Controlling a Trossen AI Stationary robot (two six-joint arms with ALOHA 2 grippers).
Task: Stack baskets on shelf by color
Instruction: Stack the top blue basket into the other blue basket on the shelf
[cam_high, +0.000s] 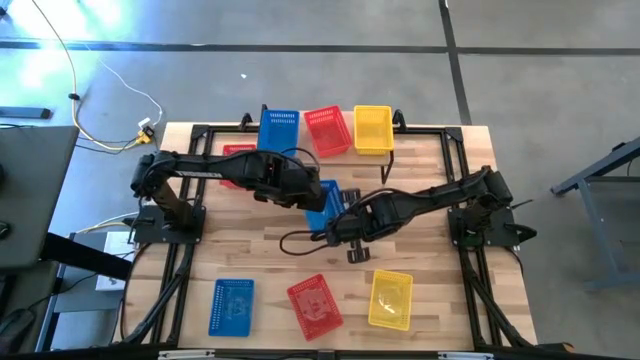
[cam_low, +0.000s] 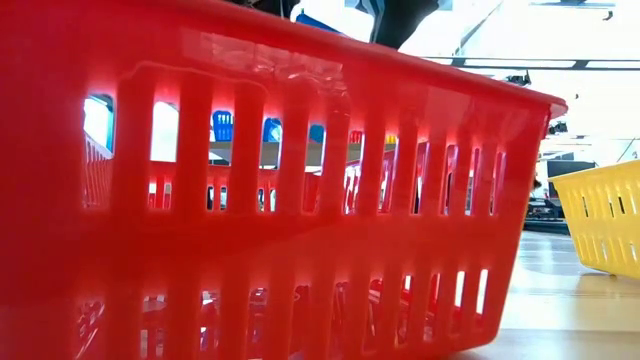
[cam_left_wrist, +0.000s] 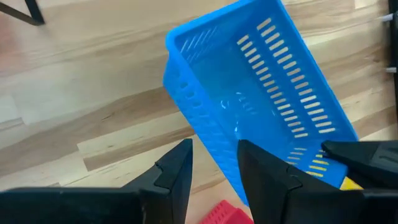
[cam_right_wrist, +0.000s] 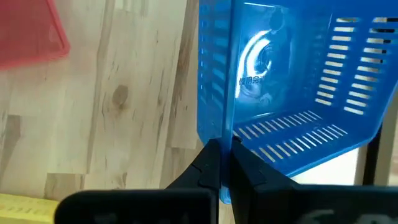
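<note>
A large light-wood tabletop (cam_high: 270, 265) fills the middle of the high view, edged by a black metal frame (cam_high: 180, 290). White cables (cam_high: 110, 95) trail across the grey floor (cam_high: 520, 90) at upper left. A dark table (cam_high: 30, 190) sits at the left edge.

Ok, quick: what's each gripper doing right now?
Left gripper: open, fingers astride the blue basket wall.
Right gripper: shut on the blue basket's wall.

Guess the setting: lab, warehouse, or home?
Likely a robotics lab or workshop: bare concrete floor, loose cables running to a wooden table with two fixed arms, sorting baskets laid out.
</note>
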